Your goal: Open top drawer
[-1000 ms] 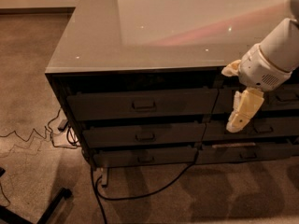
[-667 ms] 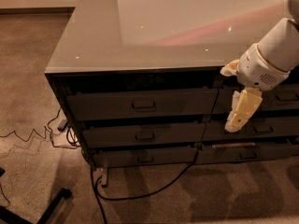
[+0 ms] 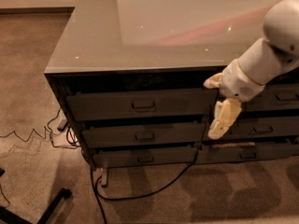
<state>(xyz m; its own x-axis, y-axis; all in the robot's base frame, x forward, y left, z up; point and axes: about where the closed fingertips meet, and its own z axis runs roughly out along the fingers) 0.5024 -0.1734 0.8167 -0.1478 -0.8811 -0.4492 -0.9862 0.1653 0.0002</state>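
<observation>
so, the top drawer [image 3: 107, 107] sat at the top of the left stack in a low dark cabinet, right under the glossy grey cabinet top [image 3: 140, 27]. it was wide and dark grey, with a flat front taller than the two below it. a small rectangular loop handle [image 3: 143, 105] sat at the centre of the front. a dark shadowed gap ran between the front's upper edge and the cabinet top. could not tell how far out the drawer stood.

the gripper [image 3: 222, 113] hung in front of the drawer's right end, where the left stack met the right one, cream coloured and pointing down. it was well right of the handle and apart from it. the gripper was wide open, and it held nothing that showed. the white arm [image 3: 266, 55] came in from the upper right, covering part of the right stack.

below were the middle drawer [image 3: 112, 136] and the bottom drawer [image 3: 121, 157], both shallower, same handles. the right stack's drawers [image 3: 275, 97] were similar and dark. a thick black cable [image 3: 154, 190] ran from under the cabinet across the carpet [image 3: 28, 78]. thin wires [image 3: 28, 136] lay tangled at the left. a black stand leg [image 3: 46, 209] lay at bottom left.
</observation>
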